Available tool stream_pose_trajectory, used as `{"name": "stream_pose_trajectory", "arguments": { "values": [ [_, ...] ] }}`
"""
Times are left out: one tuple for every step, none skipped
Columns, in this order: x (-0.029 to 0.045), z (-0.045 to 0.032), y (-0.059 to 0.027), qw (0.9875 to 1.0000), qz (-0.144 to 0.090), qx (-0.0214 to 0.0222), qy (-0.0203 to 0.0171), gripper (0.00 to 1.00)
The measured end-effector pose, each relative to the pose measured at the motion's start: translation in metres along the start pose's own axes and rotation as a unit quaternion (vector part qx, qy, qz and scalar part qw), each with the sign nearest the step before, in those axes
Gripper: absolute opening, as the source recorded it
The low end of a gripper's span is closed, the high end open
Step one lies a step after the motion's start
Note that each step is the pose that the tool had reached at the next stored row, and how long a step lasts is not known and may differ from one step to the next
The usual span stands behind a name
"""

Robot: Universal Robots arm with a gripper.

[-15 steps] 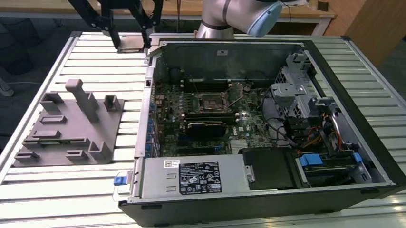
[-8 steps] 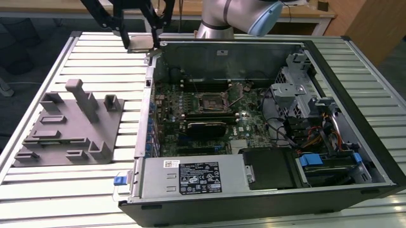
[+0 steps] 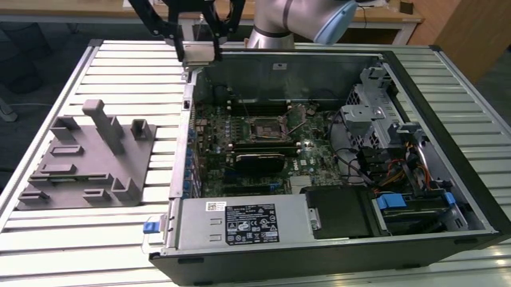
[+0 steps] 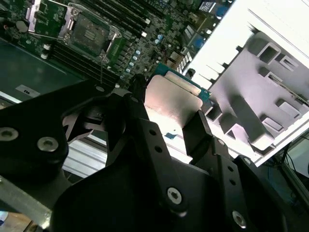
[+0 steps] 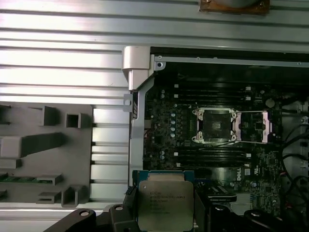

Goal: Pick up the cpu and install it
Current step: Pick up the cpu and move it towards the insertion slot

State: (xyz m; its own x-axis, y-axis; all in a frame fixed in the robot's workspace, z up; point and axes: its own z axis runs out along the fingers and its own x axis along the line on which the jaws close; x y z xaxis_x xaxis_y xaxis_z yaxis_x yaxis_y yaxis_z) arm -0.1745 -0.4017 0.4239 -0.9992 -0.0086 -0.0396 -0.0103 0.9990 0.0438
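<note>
Socket (image 3: pixel 267 127) sits toward the exterior view's right of my tool (image 3: pixel 200 55), which I see clamped on the cpu (image 5: pixel 165 200) over a corner of the case (image 3: pixel 303 75)

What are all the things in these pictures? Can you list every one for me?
table: one, pale slatted metal, under everything.
computer case: one, black and grey, lying open on the table.
motherboard: one, green, inside the case.
socket: one, silver frame around a dark square, in the middle of the motherboard.
power supply: one, silver box with a label, at the case's near edge in the exterior view.
grey block: one, grey with upright posts, on the table at the exterior view's left of the case.
cpu: one, silver-white square, held above the case's far corner.
arm: one, silver-grey, behind the case.
gripper: one, black, clamped on the cpu's edges.
</note>
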Motion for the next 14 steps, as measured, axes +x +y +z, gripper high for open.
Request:
{"name": "stream_pose_trajectory", "arguments": {
  "values": [
    [-0.0036, 0.0003, 0.0001, 1.0, 0.0, 0.0, 0.0002, 0.55],
    [-0.0073, 0.0006, 0.0003, 1.0, 0.0, 0.0, 0.0004, 0.55],
    [-0.0108, 0.0009, 0.0005, 1.0, 0.0, -0.0001, 0.0006, 0.55],
    [-0.0145, 0.0012, 0.0007, 1.0, 0.0, -0.0001, 0.0008, 0.55],
    [-0.0179, 0.0016, 0.0009, 1.0, 0.0, -0.0001, 0.001, 0.55],
    [-0.0216, 0.002, 0.0012, 1.0, 0.0, -0.0001, 0.0014, 0.55],
    [-0.0254, 0.0024, 0.0014, 1.0, 0.0, 0.0, 0.0019, 0.55],
    [-0.0292, 0.003, 0.0015, 1.0, 0.0, 0.0, 0.0026, 0.55],
    [-0.0329, 0.0039, 0.0016, 1.0, 0.0, 0.0, 0.0034, 0.55],
    [-0.036, 0.0051, 0.0017, 1.0, 0.0, 0.0, 0.0041, 0.55],
    [-0.0384, 0.0069, 0.0018, 1.0, 0.0, -0.0001, 0.0049, 0.55],
    [-0.041, 0.0089, 0.0017, 1.0, 0.0, -0.0001, 0.0057, 0.55],
    [-0.044, 0.0109, 0.0017, 1.0, 0.0, -0.0001, 0.0067, 0.55],
    [-0.0467, 0.0128, 0.0016, 1.0, 0.0, 0.0, 0.0076, 0.55]
  ]
}}
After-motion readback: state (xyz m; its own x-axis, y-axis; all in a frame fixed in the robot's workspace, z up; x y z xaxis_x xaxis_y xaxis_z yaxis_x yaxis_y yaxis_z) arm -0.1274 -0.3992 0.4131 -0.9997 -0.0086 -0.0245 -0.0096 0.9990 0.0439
